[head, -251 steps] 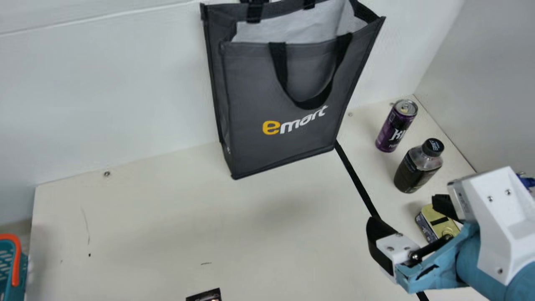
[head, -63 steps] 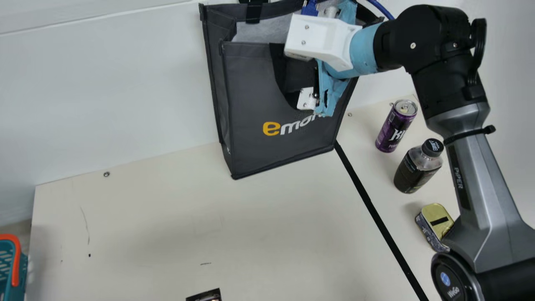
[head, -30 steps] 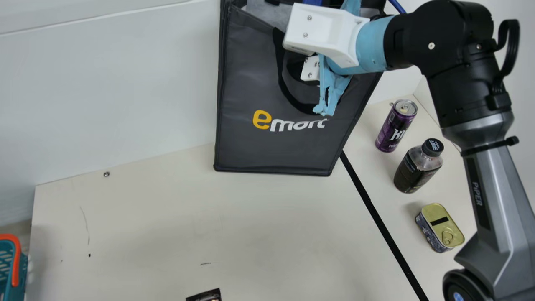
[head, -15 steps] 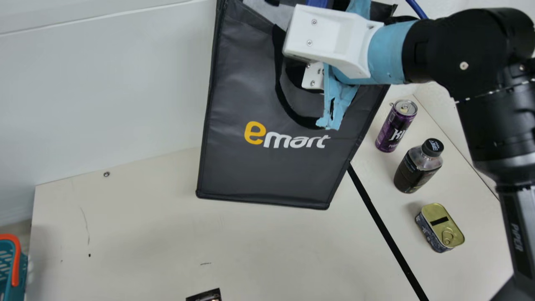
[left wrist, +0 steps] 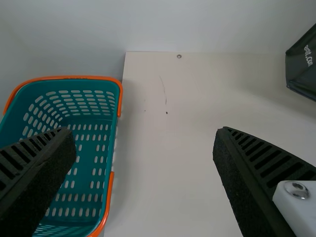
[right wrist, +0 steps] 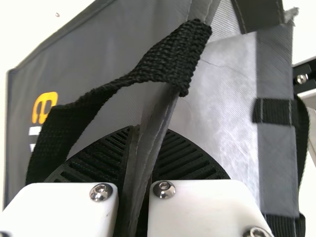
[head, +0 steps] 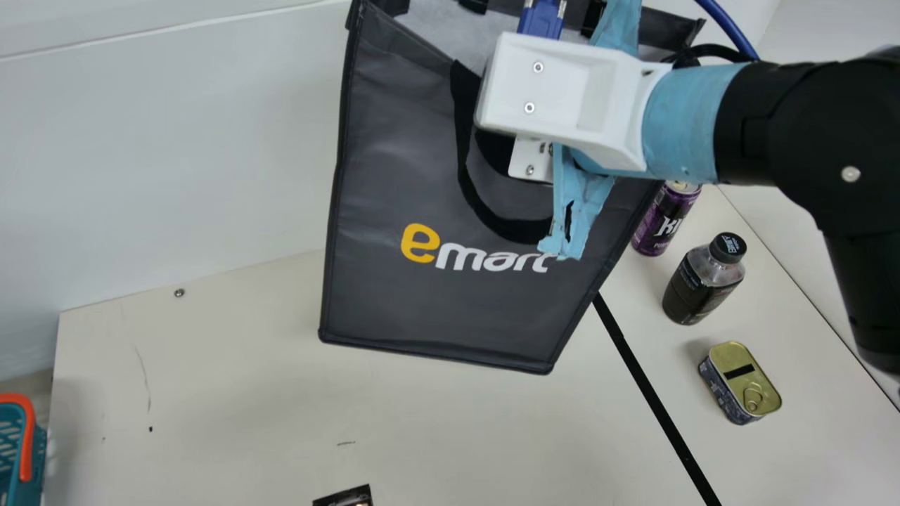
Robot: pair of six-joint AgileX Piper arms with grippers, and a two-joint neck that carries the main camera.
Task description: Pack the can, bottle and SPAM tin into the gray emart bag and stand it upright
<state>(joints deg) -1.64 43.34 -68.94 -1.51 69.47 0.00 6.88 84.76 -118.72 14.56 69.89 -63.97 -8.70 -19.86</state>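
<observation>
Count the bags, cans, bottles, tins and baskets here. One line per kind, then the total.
Bag: 1
Can: 1
Bottle: 1
Tin: 1
Basket: 1
Total: 5

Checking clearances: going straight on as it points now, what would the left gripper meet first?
Probably the cream table; one finger of the left gripper might catch the teal basket first, depth being unclear.

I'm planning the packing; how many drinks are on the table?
2: the purple can, just right of the emart bag, and the bottle, between can and SPAM tin. The bag may hide more.
</observation>
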